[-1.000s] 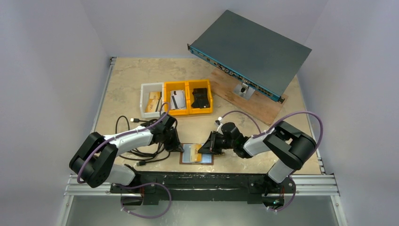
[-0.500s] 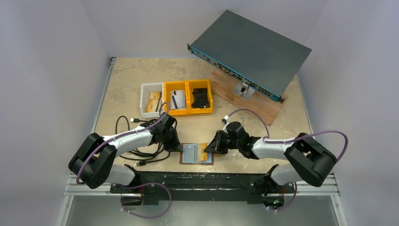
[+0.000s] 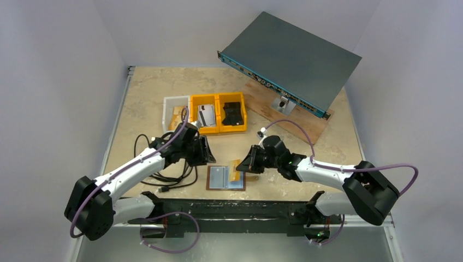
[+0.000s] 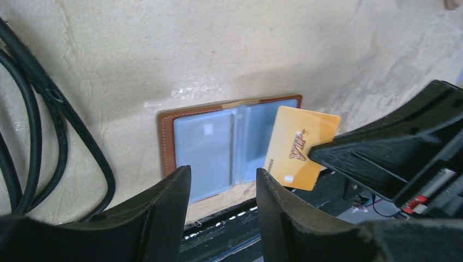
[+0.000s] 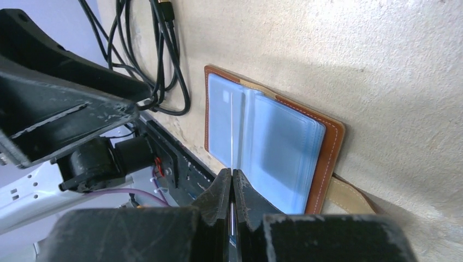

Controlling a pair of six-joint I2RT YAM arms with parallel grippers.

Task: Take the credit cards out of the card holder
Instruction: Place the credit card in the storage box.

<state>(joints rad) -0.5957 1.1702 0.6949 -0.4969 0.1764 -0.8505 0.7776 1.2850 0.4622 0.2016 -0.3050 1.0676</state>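
The brown card holder (image 3: 225, 178) lies open on the table, its silvery-blue pockets (image 4: 210, 147) facing up. My right gripper (image 3: 244, 166) is shut on a gold credit card (image 4: 300, 146), held tilted over the holder's right half. In the right wrist view that card shows only as a thin edge (image 5: 232, 143) between the closed jaws. My left gripper (image 3: 206, 153) hangs open above and behind the holder's left side, touching nothing; its fingers (image 4: 174, 210) frame the holder from above. More credit cards lie in the white bin (image 3: 170, 105) and the middle yellow bin (image 3: 195, 115).
A second yellow bin (image 3: 242, 113) holds a chunky black object. Black cables (image 3: 155, 166) coil left of the holder. A grey rack unit (image 3: 292, 57) leans on a wooden board (image 3: 303, 123) at the back right. The table's near rail (image 3: 235, 207) runs just below the holder.
My left gripper has opened, let go of the holder's left edge and risen away from it. My right gripper has lifted the gold card up.
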